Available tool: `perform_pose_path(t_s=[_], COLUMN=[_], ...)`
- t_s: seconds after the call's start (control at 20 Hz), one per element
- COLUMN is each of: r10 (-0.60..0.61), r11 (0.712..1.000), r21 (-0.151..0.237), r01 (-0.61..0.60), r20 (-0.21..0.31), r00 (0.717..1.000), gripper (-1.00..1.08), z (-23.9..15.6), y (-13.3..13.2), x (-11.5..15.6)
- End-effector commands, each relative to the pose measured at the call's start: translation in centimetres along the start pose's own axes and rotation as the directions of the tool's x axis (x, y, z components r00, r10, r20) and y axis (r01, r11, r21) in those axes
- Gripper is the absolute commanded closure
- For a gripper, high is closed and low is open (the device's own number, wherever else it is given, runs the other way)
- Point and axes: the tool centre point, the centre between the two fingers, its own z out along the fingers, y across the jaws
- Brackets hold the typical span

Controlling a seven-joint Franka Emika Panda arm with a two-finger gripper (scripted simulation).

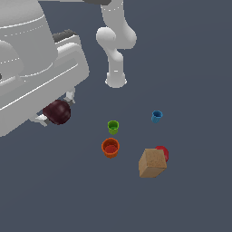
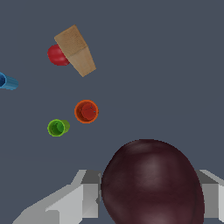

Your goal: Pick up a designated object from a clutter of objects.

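The designated object, a dark maroon ball point(image 1: 57, 112) point(image 2: 152, 181), is held between the fingers of my gripper point(image 1: 56, 110) point(image 2: 151, 192), which is shut on it. It hangs above the floor at the exterior view's left, away from the clutter of objects. That clutter holds a green cup point(image 1: 113, 127) point(image 2: 57, 127), an orange cup point(image 1: 110, 147) point(image 2: 86, 111), a blue cup point(image 1: 157, 116) point(image 2: 8, 82), a tan wooden cube point(image 1: 152, 163) point(image 2: 75, 49) and a red ball point(image 1: 162, 152) point(image 2: 57, 55) partly hidden behind the cube.
The arm's white base column point(image 1: 116, 59) rises from the dark floor behind the cups. The large white wrist housing point(image 1: 31, 68) fills the exterior view's upper left.
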Motion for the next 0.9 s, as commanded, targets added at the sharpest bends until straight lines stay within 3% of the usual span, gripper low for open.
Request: perform_pose_path(t_s=[0.0,0.85], r10=[0.000,0.000], r11=[1.000,1.000], r21=[0.000,-0.001], r01=[0.000,0.000], r20=[0.000,0.000], r00=[1.000,1.000], gripper=[1.08,1.08], z=[-1.1,-3.4], y=[0.6,2.0], x=[-0.4,-1.1])
